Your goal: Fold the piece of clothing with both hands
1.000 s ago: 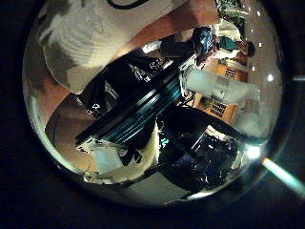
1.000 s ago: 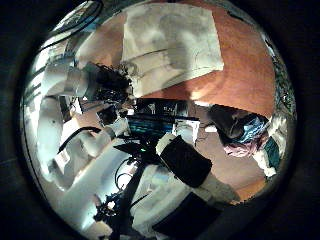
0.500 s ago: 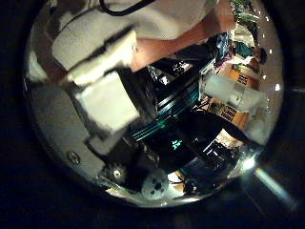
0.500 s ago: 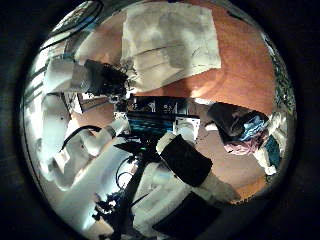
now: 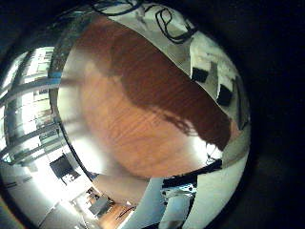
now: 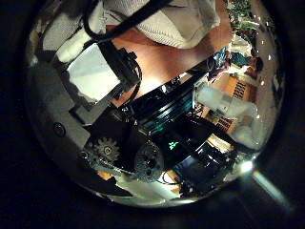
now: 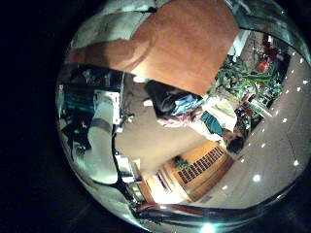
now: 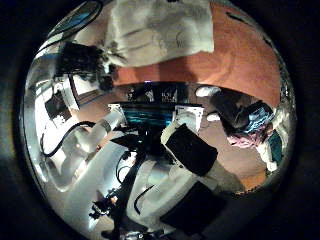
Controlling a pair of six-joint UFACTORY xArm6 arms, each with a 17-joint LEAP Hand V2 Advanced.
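Note:
The piece of clothing (image 8: pixel 160 35) lies spread flat on the wooden table (image 8: pixel 245 60). In the right thumb side palm view a hand (image 8: pixel 85 65) on a white arm sits at the clothing's edge, close to one corner. The left thumb side palm view shows the clothing (image 6: pixel 162 19) on the table (image 6: pixel 172 62), with the left hand's own body (image 6: pixel 95 76) reaching far into the picture beside it. The right little finger side palm view shows the table (image 7: pixel 190 44) with a strip of the clothing (image 7: pixel 112 27) at its far side. I cannot see whether either hand grips the cloth.
Beyond the table's edge stand racks of equipment (image 8: pixel 150 115) and other room furniture (image 7: pixel 199 165).
The left hand's own parts have swung far into its thumb side view. In the right thumb side view the clothing has shifted toward the picture's edge and the hand beside it has moved with it.

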